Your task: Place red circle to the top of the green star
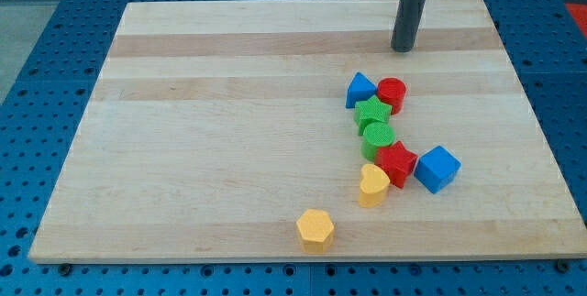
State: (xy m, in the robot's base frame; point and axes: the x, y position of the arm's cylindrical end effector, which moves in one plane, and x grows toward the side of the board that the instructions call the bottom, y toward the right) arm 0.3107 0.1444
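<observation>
The red circle (393, 93) sits just right of the blue triangle (360, 89) and touches the upper right of the green star (372, 114). My tip (403, 49) rests on the board above the red circle, a short gap away, near the view's top edge. Below the green star lies a green circle (378, 137).
A red star (397, 162) sits below the green circle, with a blue cube (437, 169) to its right and a yellow heart (372, 184) to its lower left. A yellow hexagon (315, 229) lies near the board's bottom edge. The wooden board (202, 131) rests on a blue pegboard.
</observation>
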